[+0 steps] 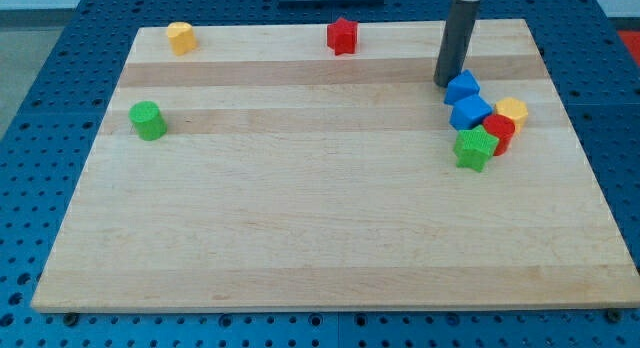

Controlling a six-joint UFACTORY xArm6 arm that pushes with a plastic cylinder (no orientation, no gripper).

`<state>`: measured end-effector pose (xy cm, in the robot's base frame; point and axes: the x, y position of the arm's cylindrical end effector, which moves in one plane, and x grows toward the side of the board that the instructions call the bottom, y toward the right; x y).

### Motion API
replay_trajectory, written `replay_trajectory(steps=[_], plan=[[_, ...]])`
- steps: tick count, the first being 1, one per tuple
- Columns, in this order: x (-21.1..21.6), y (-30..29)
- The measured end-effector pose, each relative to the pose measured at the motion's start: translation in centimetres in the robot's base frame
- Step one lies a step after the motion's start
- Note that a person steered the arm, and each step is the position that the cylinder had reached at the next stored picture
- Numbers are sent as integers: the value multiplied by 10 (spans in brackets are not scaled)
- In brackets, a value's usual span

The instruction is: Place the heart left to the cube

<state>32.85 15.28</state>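
A yellow block that looks heart-shaped (pixel 180 37) lies at the board's top left. A blue cube (pixel 470 112) sits in a cluster at the view's right, with a second blue block (pixel 462 86) touching it just above. My tip (pixel 445 83) rests on the board just left of that upper blue block, close to it or touching it. The dark rod rises from there to the view's top. The heart is far to the left of the tip and the cube.
A red block (pixel 499 131), a yellow block (pixel 512 112) and a green star (pixel 475 148) press against the cube's right and lower sides. A red star (pixel 342 35) lies at top centre. A green cylinder (pixel 148 120) lies at the left.
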Motion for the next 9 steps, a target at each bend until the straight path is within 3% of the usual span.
replay_trajectory(steps=[2, 4, 5, 7, 9], plan=[[14, 0], [-51, -3], [-63, -5], [-45, -83], [-42, -204]])
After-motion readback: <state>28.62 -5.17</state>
